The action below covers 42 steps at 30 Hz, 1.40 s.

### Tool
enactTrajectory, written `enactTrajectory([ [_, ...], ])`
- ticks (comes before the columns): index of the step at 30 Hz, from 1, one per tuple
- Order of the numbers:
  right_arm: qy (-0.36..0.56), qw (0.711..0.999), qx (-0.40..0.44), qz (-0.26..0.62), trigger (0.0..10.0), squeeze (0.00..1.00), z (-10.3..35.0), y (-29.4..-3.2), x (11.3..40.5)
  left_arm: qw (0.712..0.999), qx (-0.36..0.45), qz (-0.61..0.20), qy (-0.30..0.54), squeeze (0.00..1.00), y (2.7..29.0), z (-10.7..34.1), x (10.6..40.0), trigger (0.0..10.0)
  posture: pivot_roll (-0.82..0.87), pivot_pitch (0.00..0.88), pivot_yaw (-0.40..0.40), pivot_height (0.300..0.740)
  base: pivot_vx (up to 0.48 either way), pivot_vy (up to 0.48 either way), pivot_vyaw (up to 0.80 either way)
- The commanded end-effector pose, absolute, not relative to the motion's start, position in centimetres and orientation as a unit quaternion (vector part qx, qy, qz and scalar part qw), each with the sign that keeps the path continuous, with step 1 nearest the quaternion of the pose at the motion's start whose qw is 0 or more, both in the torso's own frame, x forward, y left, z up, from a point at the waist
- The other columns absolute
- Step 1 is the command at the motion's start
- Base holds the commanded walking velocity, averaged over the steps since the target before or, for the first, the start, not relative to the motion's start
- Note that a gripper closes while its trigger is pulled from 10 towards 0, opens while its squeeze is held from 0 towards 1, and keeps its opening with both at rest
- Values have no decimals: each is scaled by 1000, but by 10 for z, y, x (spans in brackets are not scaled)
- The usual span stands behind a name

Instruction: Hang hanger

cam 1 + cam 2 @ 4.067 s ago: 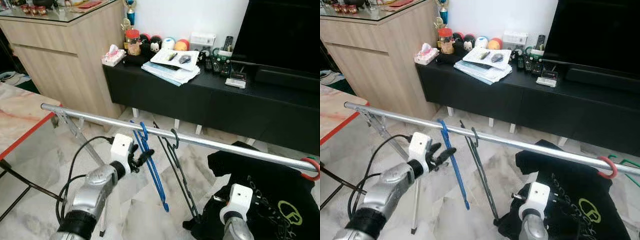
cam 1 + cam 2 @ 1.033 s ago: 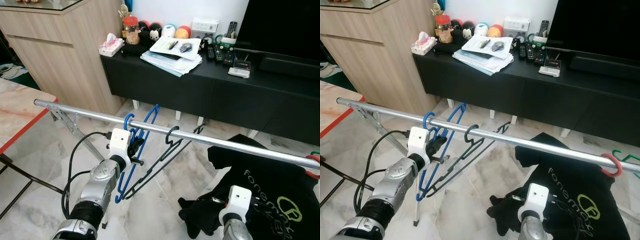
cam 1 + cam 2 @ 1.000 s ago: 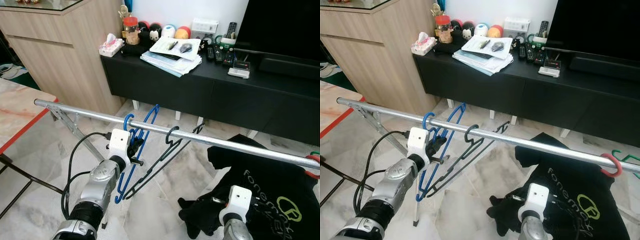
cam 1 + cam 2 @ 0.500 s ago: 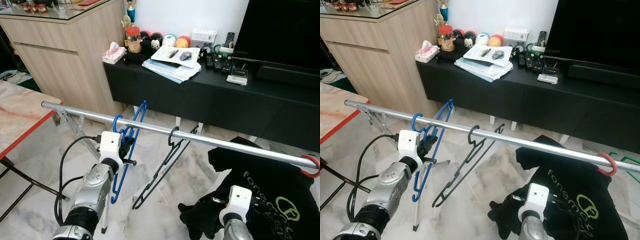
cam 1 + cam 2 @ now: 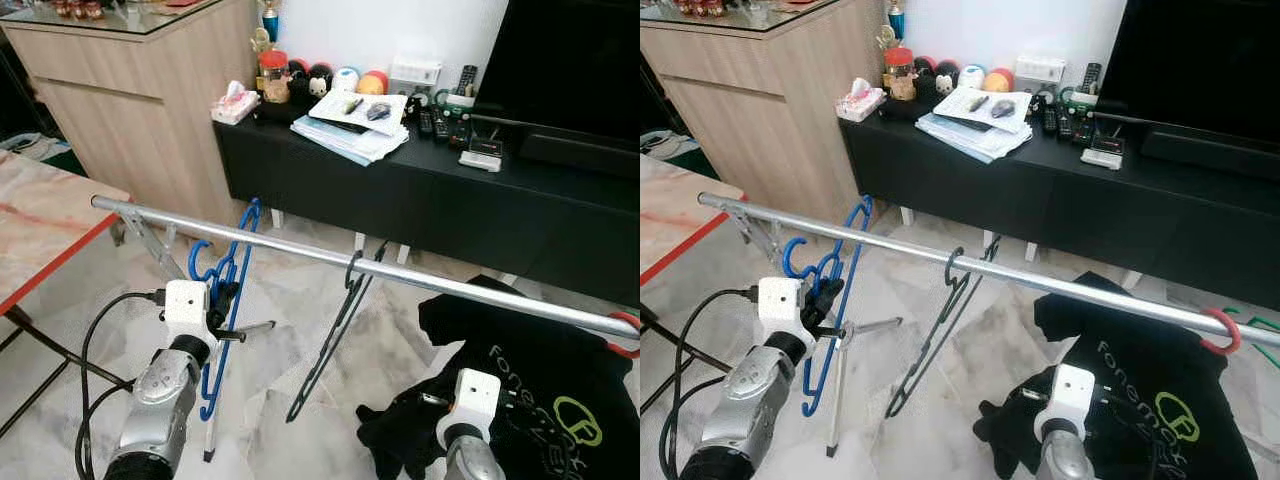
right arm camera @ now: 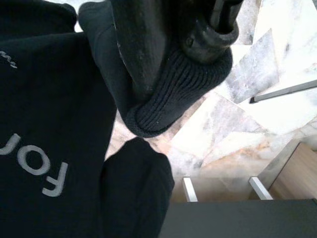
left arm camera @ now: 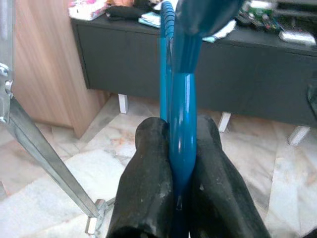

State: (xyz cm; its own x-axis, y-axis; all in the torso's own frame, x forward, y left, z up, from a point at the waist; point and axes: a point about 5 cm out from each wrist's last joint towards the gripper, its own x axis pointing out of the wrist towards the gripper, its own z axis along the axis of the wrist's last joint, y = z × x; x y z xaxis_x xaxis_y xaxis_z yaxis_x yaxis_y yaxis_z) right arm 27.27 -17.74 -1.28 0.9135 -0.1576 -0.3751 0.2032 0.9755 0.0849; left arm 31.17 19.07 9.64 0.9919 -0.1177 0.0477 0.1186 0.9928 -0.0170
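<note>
Two hangers: your left gripper [image 7: 179, 163] clamps the blue hanger [image 5: 222, 300] off the rail [image 5: 300, 250]; right gripper [image 6: 218, 25] pinches the black sweatshirt [image 5: 540, 370]

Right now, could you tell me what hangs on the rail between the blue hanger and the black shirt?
In the eye views, a black hanger hangs on the rail between the blue hanger and black shirt.

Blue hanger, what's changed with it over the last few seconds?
The left gripper, shut on the blue hanger, has carried it left, away from the black hanger; its hook now looks off the rail. The black hanger stays hooked.
</note>
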Motion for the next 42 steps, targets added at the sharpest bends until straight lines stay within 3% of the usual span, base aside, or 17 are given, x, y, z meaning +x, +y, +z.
enactTrajectory([
  [1,180,978,56,-88,10000,0,-11,-177,274,998,18,-58,-10,0,199,88,302,0,-49,125,8,740,0,0,0],
  [3,181,978,56,-88,10000,0,-11,-178,274,998,23,-58,-1,0,202,83,297,431,-49,123,7,740,0,0,0],
  [4,182,978,55,-88,10000,0,-12,-178,273,997,36,-61,9,0,204,78,292,2431,-47,120,7,740,0,0,0],
  [5,183,978,55,-88,10000,0,-12,-178,273,997,46,-63,17,0,206,74,289,2431,-47,120,7,740,0,0,0],
  [6,183,977,55,-89,10000,0,-12,-178,272,996,58,-64,29,0,208,68,285,9608,-45,117,7,740,0,0,0],
  [7,184,977,54,-89,10000,0,-13,-178,272,995,64,-63,41,0,211,62,281,10000,-46,116,6,740,0,0,0],
  [24,189,976,53,-94,10000,0,-16,-181,268,968,39,17,246,0,234,-25,228,10000,-49,77,11,740,0,0,0],
  [32,192,975,53,-93,10000,0,-17,-181,266,959,23,27,280,0,231,-40,218,10000,-48,62,12,740,0,0,0],
  [42,194,974,62,-95,10000,0,-18,-180,266,959,23,24,283,0,227,-42,219,10000,-44,76,10,740,0,318,-273],
])
